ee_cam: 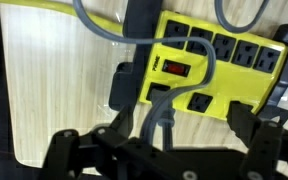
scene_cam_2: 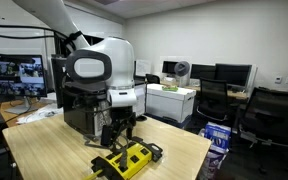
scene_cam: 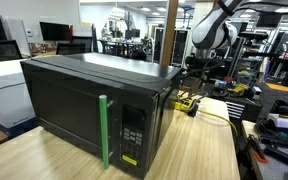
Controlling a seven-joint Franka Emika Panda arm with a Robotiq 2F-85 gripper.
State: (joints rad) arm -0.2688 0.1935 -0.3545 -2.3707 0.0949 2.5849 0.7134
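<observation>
A yellow power strip lies on the light wooden table, with a black plug and grey cables in its sockets. My gripper hangs open just above the strip and the plugged cable, its dark fingers spread to either side. In an exterior view the gripper hovers over the strip near the table's front edge. In an exterior view the strip shows behind the microwave, below the arm.
A large black microwave with a green handle stands on the table; it also shows behind the arm. A yellow cable runs along the table. Office chairs and desks with monitors stand around.
</observation>
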